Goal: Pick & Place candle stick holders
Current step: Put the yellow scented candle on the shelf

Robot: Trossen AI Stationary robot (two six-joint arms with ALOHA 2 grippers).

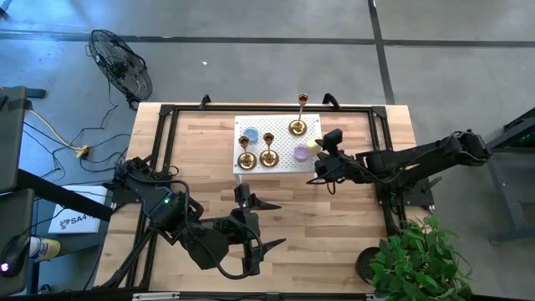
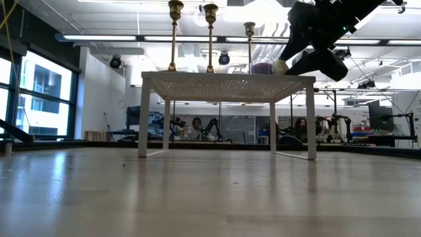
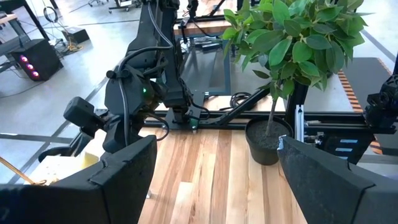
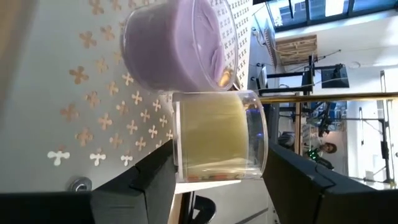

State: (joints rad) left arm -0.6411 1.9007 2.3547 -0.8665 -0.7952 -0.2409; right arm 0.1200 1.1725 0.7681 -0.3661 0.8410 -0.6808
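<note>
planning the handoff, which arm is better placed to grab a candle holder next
Probably the right: its gripper is already at the white stand holding the gold candle holders. The left gripper waits open, away from it.

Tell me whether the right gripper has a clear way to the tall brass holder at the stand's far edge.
Probably not directly. The right gripper holds a yellow candle jar, beside the purple jar; the tall holder stands just beyond them on the white stand.

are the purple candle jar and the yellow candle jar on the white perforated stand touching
Touching. The right wrist view shows the purple candle jar pressed against the clear yellow candle jar on the white perforated stand, no gap between them.
</note>
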